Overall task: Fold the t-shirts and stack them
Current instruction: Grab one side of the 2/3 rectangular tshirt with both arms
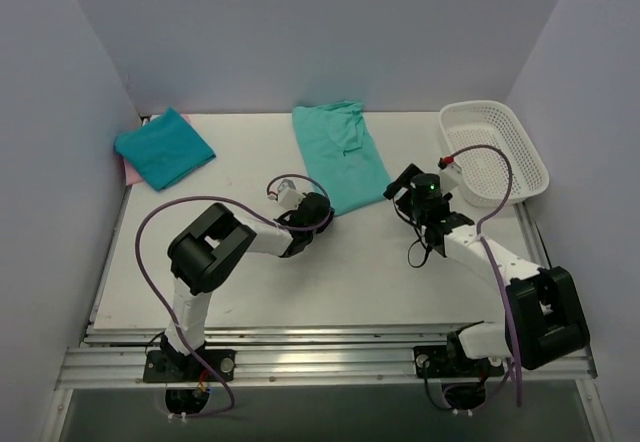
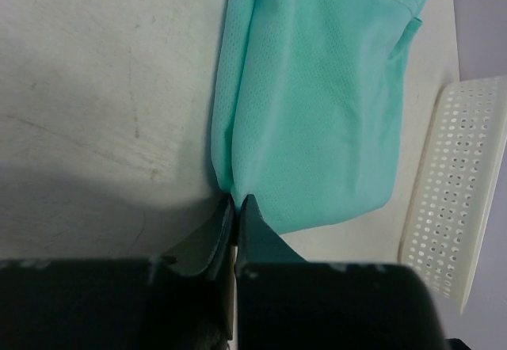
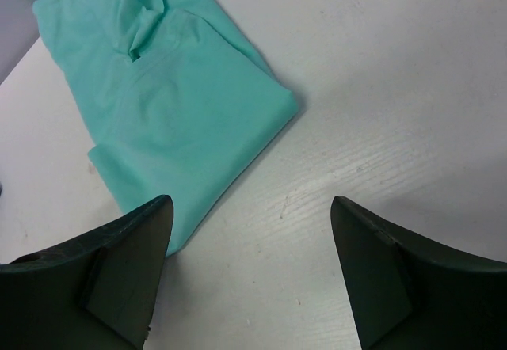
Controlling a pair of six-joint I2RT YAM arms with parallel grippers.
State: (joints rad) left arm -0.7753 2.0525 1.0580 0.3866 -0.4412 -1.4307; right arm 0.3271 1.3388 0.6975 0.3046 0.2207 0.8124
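A teal t-shirt (image 1: 340,157) lies folded lengthwise on the table, at the back centre. My left gripper (image 1: 318,210) is at its near left corner. In the left wrist view the gripper (image 2: 236,200) is shut, pinching the edge of the shirt (image 2: 317,89). My right gripper (image 1: 405,188) is open and empty by the shirt's near right corner. In the right wrist view it (image 3: 249,202) hovers over bare table, with the shirt (image 3: 174,104) just ahead to the left. A bluer teal folded t-shirt (image 1: 163,149) lies at the back left on a pink one (image 1: 128,169), of which only an edge shows.
A white mesh basket (image 1: 497,152) stands at the back right, close behind the right arm; it also shows in the left wrist view (image 2: 459,192). Walls enclose the table on the left, back and right.
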